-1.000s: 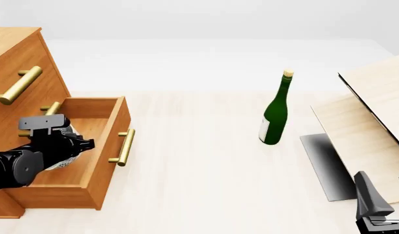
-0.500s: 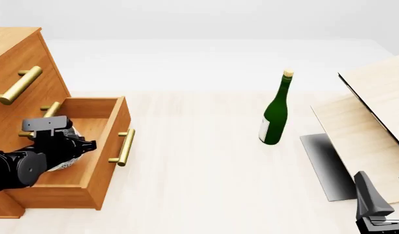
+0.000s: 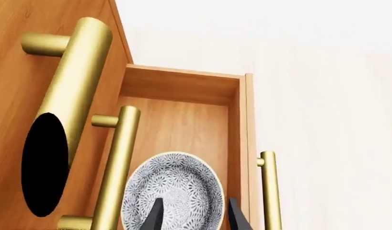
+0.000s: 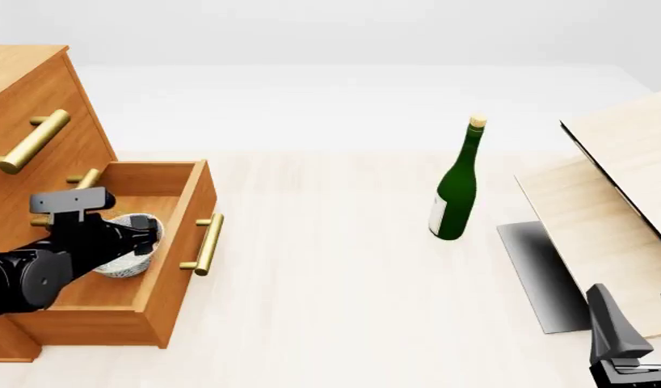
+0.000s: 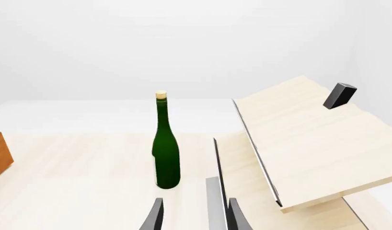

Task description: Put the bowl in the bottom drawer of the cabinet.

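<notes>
bowl (image 3: 172, 191) sitting in the pulled-out bottom drawer (image 4: 186, 212); left gripper (image 3: 192, 215) hovering above, fingers parted, gripping nothing.

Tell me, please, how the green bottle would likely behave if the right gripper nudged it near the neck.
The green bottle stands upright, tall on a narrow base, so it would probably tip. Its round body would likely roll afterwards.

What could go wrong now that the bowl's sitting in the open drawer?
1. The left gripper has its fingertips just above the bowl, one over its rim; a careless retreat might clip and tip it.
2. The handle of the drawer above overhangs the bowl, so lifting straight up may knock the arm against it.
3. The bottom drawer stands pulled out; a hard shove shut could slide the bowl against a wall.
</notes>
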`<control>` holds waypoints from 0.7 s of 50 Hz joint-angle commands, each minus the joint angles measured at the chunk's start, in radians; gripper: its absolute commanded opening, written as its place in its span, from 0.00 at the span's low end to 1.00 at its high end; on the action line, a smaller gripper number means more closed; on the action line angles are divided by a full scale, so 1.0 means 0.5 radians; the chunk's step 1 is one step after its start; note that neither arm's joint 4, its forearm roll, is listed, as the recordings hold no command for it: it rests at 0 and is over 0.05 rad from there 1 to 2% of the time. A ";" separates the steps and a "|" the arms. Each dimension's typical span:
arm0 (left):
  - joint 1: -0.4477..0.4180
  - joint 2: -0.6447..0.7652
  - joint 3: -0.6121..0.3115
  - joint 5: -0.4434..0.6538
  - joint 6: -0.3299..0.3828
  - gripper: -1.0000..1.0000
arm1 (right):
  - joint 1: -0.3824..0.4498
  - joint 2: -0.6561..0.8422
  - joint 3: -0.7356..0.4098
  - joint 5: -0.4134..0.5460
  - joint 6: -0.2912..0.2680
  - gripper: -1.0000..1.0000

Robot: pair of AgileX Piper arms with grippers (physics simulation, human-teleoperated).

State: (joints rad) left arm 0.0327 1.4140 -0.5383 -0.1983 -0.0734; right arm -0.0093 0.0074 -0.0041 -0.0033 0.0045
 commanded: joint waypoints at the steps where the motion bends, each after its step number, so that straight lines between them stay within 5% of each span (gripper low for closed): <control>1: 0.022 -0.063 0.009 0.003 0.005 1.00 | 0.000 0.000 0.000 0.000 0.000 1.00; 35: -0.196 -0.439 0.063 -0.084 -0.295 1.00 | 0.000 0.000 0.000 0.000 0.000 1.00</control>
State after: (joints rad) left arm -0.0336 1.2374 -0.5194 -0.2146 -0.1915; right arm -0.0093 0.0074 -0.0041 -0.0033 0.0045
